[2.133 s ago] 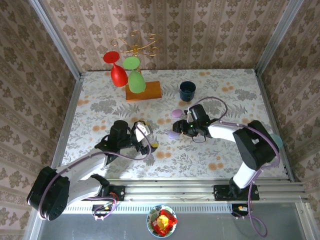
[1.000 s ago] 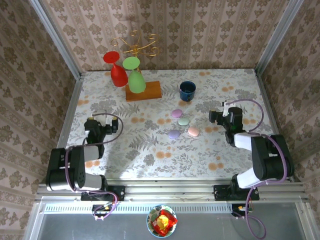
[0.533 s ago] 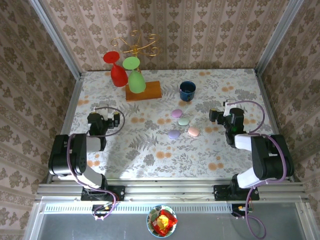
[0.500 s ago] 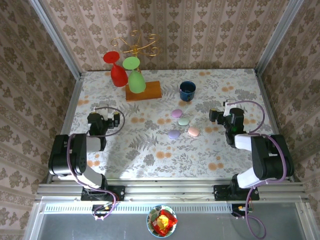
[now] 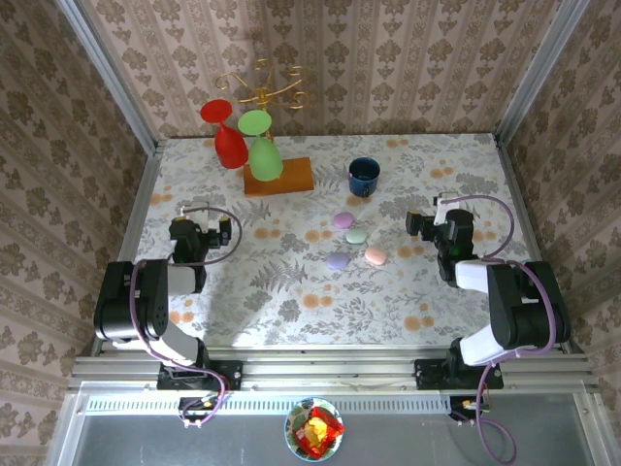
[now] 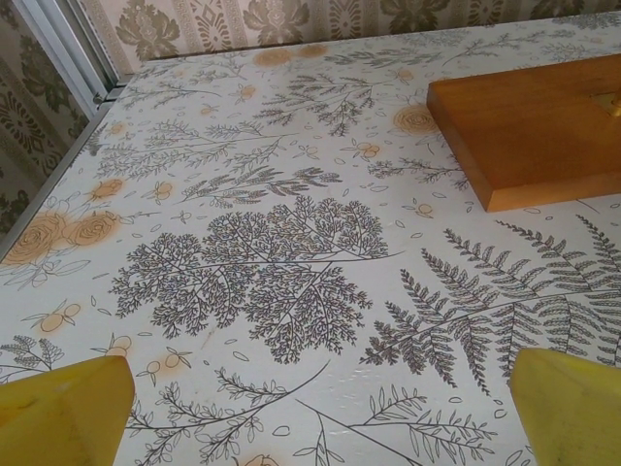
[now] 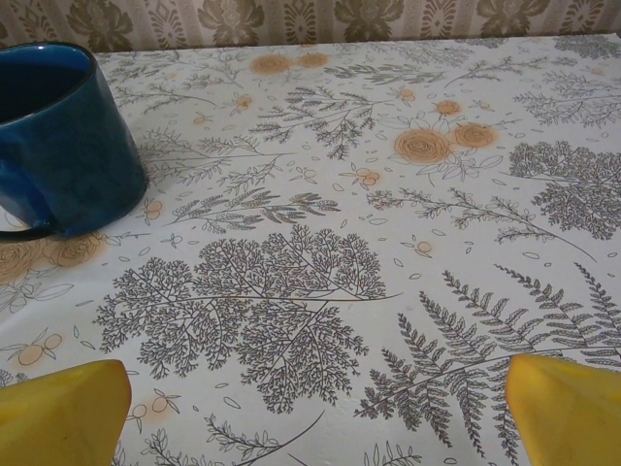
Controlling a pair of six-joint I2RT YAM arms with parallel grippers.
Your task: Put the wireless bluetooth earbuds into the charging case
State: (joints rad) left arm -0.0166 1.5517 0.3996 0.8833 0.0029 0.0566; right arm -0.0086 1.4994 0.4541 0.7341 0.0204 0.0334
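Bright, even light; sharp frames

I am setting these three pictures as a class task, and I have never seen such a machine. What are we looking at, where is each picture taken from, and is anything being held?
Two robot arms are bolted at the table's near edge. The overhead picture looks down on both: the left arm and the right arm. The other two pictures come from a camera on each wrist. The yellow tips in their bottom corners are the left fingers and the right fingers, spread wide and holding nothing. On the floral table lie four oval pastel cases, a blue mug and a wooden base with red and green glasses.
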